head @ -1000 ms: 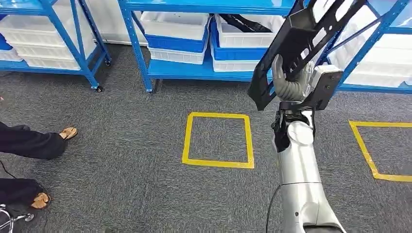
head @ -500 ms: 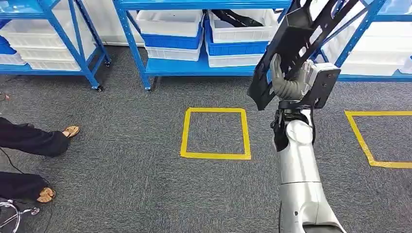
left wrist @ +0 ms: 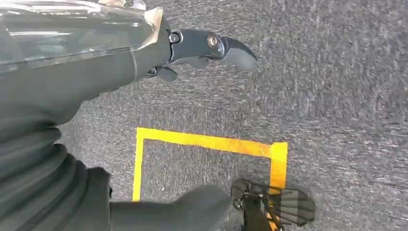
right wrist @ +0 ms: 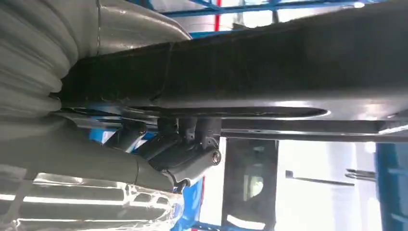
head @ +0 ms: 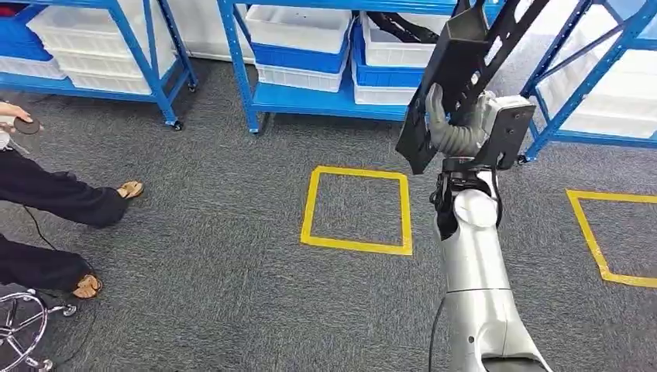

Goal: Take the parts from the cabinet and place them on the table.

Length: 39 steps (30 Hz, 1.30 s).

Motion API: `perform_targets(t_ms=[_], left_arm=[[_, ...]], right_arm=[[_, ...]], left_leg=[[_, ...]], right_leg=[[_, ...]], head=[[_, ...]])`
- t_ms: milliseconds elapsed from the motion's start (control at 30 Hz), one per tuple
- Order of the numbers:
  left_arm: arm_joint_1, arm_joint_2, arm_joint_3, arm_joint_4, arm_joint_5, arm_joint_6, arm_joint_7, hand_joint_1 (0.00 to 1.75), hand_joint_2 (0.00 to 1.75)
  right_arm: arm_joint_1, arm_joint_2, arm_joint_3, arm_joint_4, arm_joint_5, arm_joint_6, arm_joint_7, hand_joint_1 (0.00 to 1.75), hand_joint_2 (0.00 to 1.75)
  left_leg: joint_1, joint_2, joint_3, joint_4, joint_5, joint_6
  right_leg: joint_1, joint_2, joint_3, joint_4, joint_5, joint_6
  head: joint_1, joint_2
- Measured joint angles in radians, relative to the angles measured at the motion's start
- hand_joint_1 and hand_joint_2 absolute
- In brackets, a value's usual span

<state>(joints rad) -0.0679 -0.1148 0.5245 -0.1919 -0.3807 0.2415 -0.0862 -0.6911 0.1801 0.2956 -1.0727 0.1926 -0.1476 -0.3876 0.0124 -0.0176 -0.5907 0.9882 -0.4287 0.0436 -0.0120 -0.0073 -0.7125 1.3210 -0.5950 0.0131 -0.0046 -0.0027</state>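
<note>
Rising from the bottom of the head view, the silver right arm [head: 474, 263] stands nearly upright over the grey carpet [head: 217, 256]. At its top the right hand [head: 459, 133] grips a long black part [head: 465, 66], a flat slotted frame. The part's lower end sits just below and to the left of the hand, and the rest slants up and to the right past the hand, out of the picture's top. The thumb lies on the near face of the part; in the right wrist view the darker fingers [right wrist: 185, 154] curl against its underside, so the part [right wrist: 269, 72] is clamped between thumb and fingers.

The left hand [left wrist: 144, 67] hangs over the carpet, holding nothing, its fingers apart.

Left of the arm, a yellow tape square [head: 358, 209] is marked on the carpet; another [head: 608, 236] lies right of the arm. Far left of the arm, a person's legs [head: 54, 201] in dark trousers and sandals stand beside a chair base [head: 19, 333].

Beyond the part stands the blue cabinet [head: 310, 97], its shelf holding white and blue bins [head: 298, 43]. One bin just left of the part contains more black parts [head: 399, 27].
</note>
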Motion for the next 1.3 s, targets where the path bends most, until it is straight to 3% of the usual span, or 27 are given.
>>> perform_targets(t_ms=[33, 100, 133, 167, 267, 300, 333, 400, 467, 500, 533, 600, 633, 667, 700, 800, 833, 867, 900, 967, 1000, 1033, 1067, 1133, 1167, 1200, 1300], left_arm=[[0.001, 0.0, 0.0, 0.0, 0.0, 0.0, 0.0, 0.0, 1.75], [0.001, -0.002, 0.0, 0.0, 0.0, 0.0, 0.002, 0.0, 1.75], [0.001, -0.003, 0.0, 0.0, 0.0, 0.0, 0.002, 0.0, 1.75], [0.0, -0.002, 0.0, 0.0, 0.0, 0.001, 0.002, 0.0, 1.75], [0.004, -0.002, 0.0, 0.0, 0.0, 0.001, 0.002, 0.0, 1.75], [0.006, -0.002, 0.0, 0.0, 0.0, 0.001, 0.002, 0.0, 1.75], [0.008, 0.002, 0.001, 0.001, 0.0, 0.001, 0.002, 0.0, 1.75], [0.006, -0.001, 0.001, 0.001, 0.0, 0.001, 0.002, 0.0, 1.75], [0.006, 0.0, 0.001, 0.001, 0.0, 0.002, 0.002, 0.0, 1.75], [0.007, 0.0, 0.001, 0.001, 0.0, 0.002, 0.005, 0.0, 1.75], [0.007, 0.0, 0.002, 0.001, 0.0, 0.003, 0.006, 0.0, 1.75], [0.007, 0.0, 0.002, 0.001, -0.005, 0.003, 0.01, 0.0, 1.75], [0.006, 0.0, 0.002, 0.001, -0.007, 0.003, 0.012, 0.0, 1.75], [0.004, 0.0, 0.002, 0.001, -0.01, 0.002, 0.013, 0.0, 1.75], [0.0, 0.0, 0.002, 0.001, -0.018, 0.0, 0.016, 0.0, 1.75], [-0.001, -0.002, 0.001, 0.001, -0.037, -0.011, 0.026, 0.0, 1.75], [-0.001, -0.002, 0.001, 0.001, -0.04, -0.014, 0.031, 0.0, 1.75], [-0.002, -0.006, 0.0, 0.001, -0.046, -0.017, 0.034, 0.0, 1.75], [-0.005, -0.005, -0.001, 0.001, -0.049, -0.017, 0.04, 0.0, 1.75], [-0.011, -0.006, -0.001, 0.0, -0.052, -0.017, 0.046, 0.0, 1.75], [-0.011, -0.008, -0.001, 0.001, -0.056, -0.018, 0.05, 0.0, 1.75], [-0.01, -0.011, -0.001, 0.001, -0.058, -0.018, 0.056, 0.0, 1.75], [-0.01, -0.015, -0.001, 0.001, -0.061, -0.023, 0.058, 0.0, 1.75], [-0.012, -0.021, -0.005, 0.001, -0.081, -0.043, 0.058, 0.0, 1.75], [-0.015, -0.023, -0.009, 0.001, -0.093, -0.052, 0.06, 0.0, 1.75], [-0.021, -0.023, -0.015, 0.001, -0.103, -0.055, 0.065, 0.0, 1.75], [-0.021, -0.029, -0.028, 0.001, -0.092, -0.066, 0.085, 0.0, 1.75]], right_arm=[[0.0, -0.001, 0.0, 0.002, 0.004, 0.0, 0.001, 1.75, 1.75], [-0.003, -0.001, 0.003, 0.002, 0.006, 0.0, 0.002, 1.75, 1.75], [-0.006, -0.001, 0.003, 0.003, 0.008, 0.0, 0.002, 1.75, 1.75], [-0.009, -0.002, 0.004, 0.003, 0.009, 0.0, 0.002, 1.75, 1.75], [-0.011, 0.0, 0.006, 0.004, 0.011, 0.0, 0.003, 1.75, 1.75], [-0.011, 0.0, 0.007, 0.004, 0.01, 0.0, 0.003, 1.75, 1.75], [-0.014, 0.003, 0.007, 0.003, 0.01, 0.0, 0.003, 1.75, 1.75], [-0.015, 0.005, 0.007, 0.004, 0.011, 0.0, 0.003, 1.75, 1.75], [-0.015, 0.005, 0.007, 0.006, 0.02, 0.0, 0.007, 1.75, 1.75], [-0.015, 0.005, 0.009, 0.009, 0.026, 0.0, 0.011, 1.75, 1.75], [-0.016, 0.005, 0.012, 0.011, 0.033, 0.0, 0.017, 1.75, 1.75], [-0.018, 0.005, 0.019, 0.013, 0.045, 0.0, 0.024, 1.75, 1.75], [-0.021, 0.005, 0.022, 0.013, 0.052, -0.004, 0.027, 1.75, 1.75], [-0.024, 0.005, 0.024, 0.013, 0.057, -0.009, 0.032, 1.75, 1.75], [-0.026, 0.003, 0.023, 0.013, 0.066, -0.018, 0.036, 1.75, 1.75], [-0.017, -0.002, 0.023, 0.008, 0.097, -0.044, 0.062, 1.75, 1.75], [-0.014, -0.004, 0.021, 0.0, 0.115, -0.053, 0.078, 1.75, 1.75], [-0.013, -0.016, 0.019, -0.011, 0.134, -0.059, 0.097, 1.75, 1.75], [-0.013, -0.027, 0.016, -0.024, 0.149, -0.059, 0.117, 1.75, 1.75], [-0.012, -0.052, 0.003, -0.043, 0.176, -0.055, 0.156, 1.75, 1.75], [-0.012, -0.064, -0.005, -0.05, 0.187, -0.048, 0.176, 1.75, 1.75], [-0.015, -0.077, -0.012, -0.06, 0.198, -0.043, 0.193, 1.75, 1.75], [-0.026, -0.086, -0.021, -0.069, 0.206, -0.037, 0.212, 1.75, 1.75], [-0.071, -0.1, -0.037, -0.09, 0.221, -0.029, 0.247, 1.75, 1.75], [-0.096, -0.111, -0.041, -0.101, 0.232, -0.027, 0.261, 1.75, 1.75], [-0.117, -0.118, -0.043, -0.109, 0.236, -0.023, 0.27, 1.75, 1.75], [-0.142, -0.126, -0.047, -0.135, 0.254, -0.018, 0.299, 1.75, 1.75]], left_leg=[[0.0, -0.008, -0.002, 0.0, 0.001, -0.002], [0.0, -0.025, -0.001, 0.002, 0.004, -0.006], [0.0, -0.033, -0.002, 0.004, 0.004, -0.009], [-0.007, -0.039, -0.008, 0.009, 0.005, -0.015], [-0.002, -0.055, -0.023, 0.008, 0.016, -0.033], [-0.002, -0.061, -0.026, 0.008, 0.018, -0.039], [0.002, -0.052, -0.032, 0.016, 0.008, -0.041], [0.0, -0.004, -0.077, 0.123, -0.062, -0.052], [0.003, 0.009, -0.155, 0.292, -0.129, -0.061], [0.004, 0.011, -0.172, 0.327, -0.132, -0.063], [0.005, 0.012, -0.166, 0.315, -0.116, -0.064], [0.006, 0.023, -0.098, 0.183, -0.044, -0.06], [0.006, 0.039, -0.051, 0.094, -0.007, -0.055], [0.003, 0.082, -0.019, 0.029, -0.001, -0.049], [-0.007, 0.08, -0.014, 0.016, -0.003, -0.044], [-0.013, 0.054, -0.025, 0.019, 0.001, -0.031], [-0.005, 0.045, -0.02, 0.006, 0.011, -0.018], [-0.005, 0.04, -0.02, 0.003, 0.015, -0.013], [-0.004, 0.031, -0.023, 0.003, 0.018, -0.005], [-0.004, 0.007, -0.028, 0.003, 0.021, -0.001], [-0.004, -0.006, -0.03, 0.004, 0.022, 0.0], [-0.004, -0.017, -0.03, 0.004, 0.023, 0.0], [-0.004, -0.028, -0.032, 0.005, 0.025, -0.001], [-0.004, -0.047, -0.034, 0.012, 0.026, -0.006], [-0.004, -0.054, -0.04, 0.018, 0.025, -0.01], [-0.012, -0.062, -0.049, 0.031, 0.022, -0.018], [-0.001, -0.079, -0.054, 0.019, 0.034, -0.037]], right_leg=[[-0.001, 0.001, 0.01, -0.019, 0.013, 0.006], [-0.003, 0.007, 0.096, -0.182, 0.084, 0.023], [-0.008, 0.026, 0.144, -0.28, 0.119, 0.028], [-0.008, 0.053, 0.159, -0.32, 0.113, 0.023], [0.0, 0.037, 0.153, -0.316, 0.12, 0.015], [-0.009, 0.029, 0.155, -0.32, 0.125, 0.007], [-0.019, 0.022, 0.156, -0.324, 0.129, 0.0], [-0.015, 0.009, 0.155, -0.324, 0.132, -0.013], [-0.01, -0.007, 0.154, -0.323, 0.13, -0.015], [-0.009, -0.015, 0.154, -0.323, 0.13, -0.016], [-0.008, -0.022, 0.154, -0.323, 0.13, -0.016], [-0.008, -0.034, 0.154, -0.323, 0.13, -0.015], [-0.008, -0.04, 0.155, -0.323, 0.13, -0.015], [-0.002, -0.045, 0.154, -0.322, 0.129, -0.014], [0.009, -0.052, 0.149, -0.319, 0.126, -0.008], [0.009, -0.08, 0.149, -0.324, 0.129, 0.0], [0.014, -0.079, 0.145, -0.318, 0.121, 0.008], [0.005, -0.043, 0.133, -0.29, 0.102, 0.009], [0.004, -0.021, 0.108, -0.232, 0.069, 0.002], [0.001, -0.002, 0.031, -0.068, 0.006, -0.005], [0.0, 0.001, 0.005, -0.013, -0.005, 0.0], [-0.002, 0.002, 0.002, -0.009, 0.001, 0.006], [-0.003, 0.003, 0.021, -0.05, 0.023, 0.015], [-0.012, 0.014, 0.101, -0.213, 0.09, 0.035], [-0.021, 0.048, 0.136, -0.287, 0.111, 0.041], [-0.016, 0.055, 0.144, -0.3, 0.111, 0.034], [-0.006, 0.033, 0.14, -0.297, 0.117, 0.017]], head=[[0.0, 0.0], [0.0, 0.0], [0.001, 0.0], [0.001, 0.0], [0.0, 0.0], [0.0, 0.0], [0.001, 0.0], [-0.016, 0.0], [-0.016, 0.0], [-0.016, 0.0], [-0.015, 0.0], [-0.015, 0.0], [-0.016, 0.0], [-0.016, 0.0], [-0.015, 0.0], [-0.012, 0.0], [-0.013, 0.0], [-0.011, 0.0], [-0.011, 0.0], [-0.01, 0.0], [-0.008, 0.0], [-0.008, 0.0], [-0.007, 0.0], [-0.006, 0.0], [-0.005, 0.0], [-0.006, 0.0], [-0.006, 0.0]])
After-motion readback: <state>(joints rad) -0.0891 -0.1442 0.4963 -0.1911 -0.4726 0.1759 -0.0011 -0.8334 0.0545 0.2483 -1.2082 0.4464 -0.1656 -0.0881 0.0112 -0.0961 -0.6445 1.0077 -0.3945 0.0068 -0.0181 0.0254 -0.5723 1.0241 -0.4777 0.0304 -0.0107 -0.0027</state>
